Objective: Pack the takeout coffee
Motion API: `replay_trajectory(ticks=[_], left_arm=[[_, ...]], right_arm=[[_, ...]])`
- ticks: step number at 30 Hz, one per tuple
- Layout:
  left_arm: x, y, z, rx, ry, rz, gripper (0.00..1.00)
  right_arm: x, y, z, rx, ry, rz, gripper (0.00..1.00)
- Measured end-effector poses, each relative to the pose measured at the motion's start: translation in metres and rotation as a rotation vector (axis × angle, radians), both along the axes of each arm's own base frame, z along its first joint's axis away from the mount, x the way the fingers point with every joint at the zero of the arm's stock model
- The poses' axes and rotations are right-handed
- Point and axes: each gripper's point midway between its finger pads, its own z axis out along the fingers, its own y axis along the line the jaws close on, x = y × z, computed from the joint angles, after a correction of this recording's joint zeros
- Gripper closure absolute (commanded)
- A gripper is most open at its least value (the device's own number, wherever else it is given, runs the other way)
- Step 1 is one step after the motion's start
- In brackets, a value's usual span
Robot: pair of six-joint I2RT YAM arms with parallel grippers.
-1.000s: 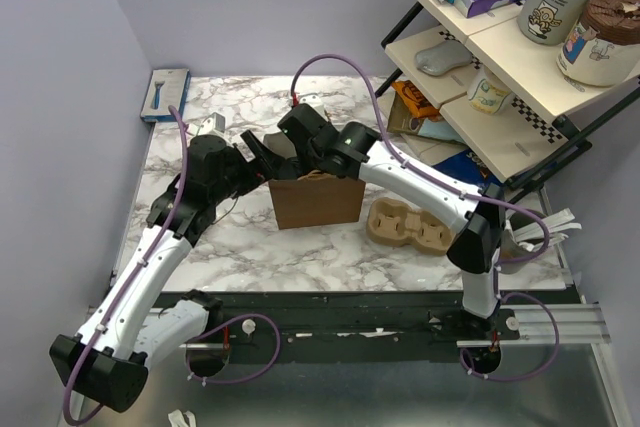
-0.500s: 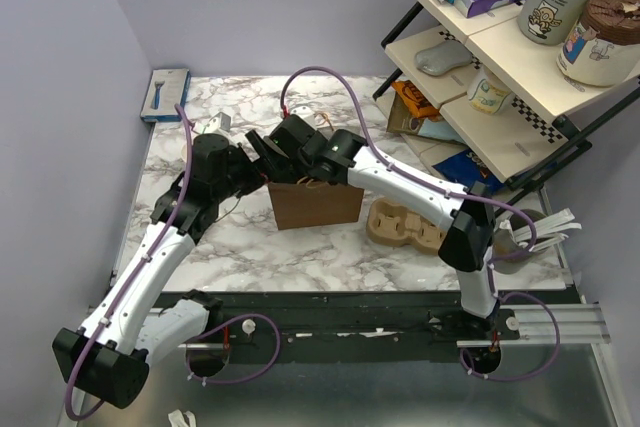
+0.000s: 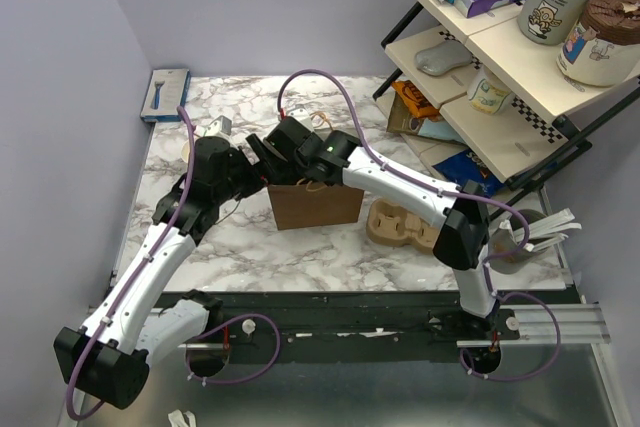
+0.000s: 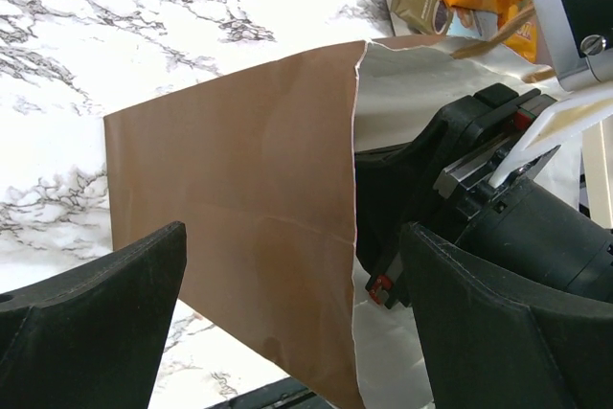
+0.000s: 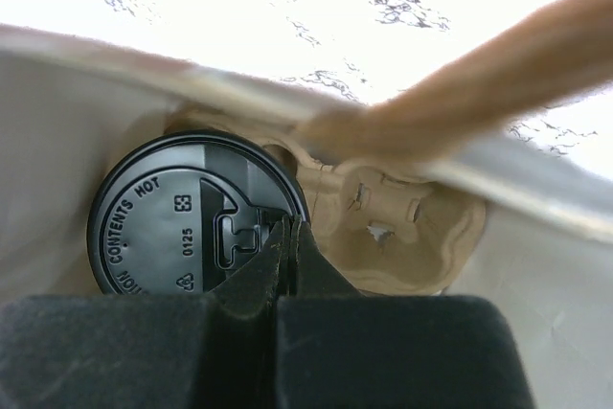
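The brown paper bag (image 3: 315, 204) stands upright mid-table, mouth open. My right gripper (image 5: 289, 229) reaches down into it, jaws shut with nothing between them, its tips just over the rim of the takeout coffee's black lid (image 5: 172, 227). The cup body is hidden under the lid. It sits in the left socket of a pulp tray (image 5: 402, 227) at the bag's bottom; the right socket is empty. My left gripper (image 4: 292, 313) is open at the bag's left end, with the bag's side wall (image 4: 230, 189) between its fingers, not touching either.
Another moulded-pulp tray (image 3: 405, 227) lies on the table right of the bag. A shelf rack (image 3: 500, 57) with boxes and tubs stands at the back right, snack packets (image 3: 415, 102) under it. A blue box (image 3: 165, 94) sits at the far left corner.
My right arm has reached further down into the bag's mouth. The left arm has edged slightly toward the bag. Both grippers keep their state.
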Motion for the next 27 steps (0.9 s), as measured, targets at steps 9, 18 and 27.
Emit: replay_trajectory(ticks=[9, 18, 27], left_arm=[[-0.003, 0.001, 0.0, 0.003, -0.001, -0.002, 0.01], [-0.003, 0.001, -0.001, 0.006, -0.001, -0.004, 0.01], [-0.006, 0.002, 0.002, 0.008, -0.013, -0.008, 0.01]], right_arm=[[0.0, 0.003, 0.002, 0.013, 0.003, -0.01, 0.86], [0.001, 0.005, 0.007, 0.039, 0.006, -0.028, 0.77], [0.0, 0.007, 0.011, 0.069, 0.01, -0.054, 0.59]])
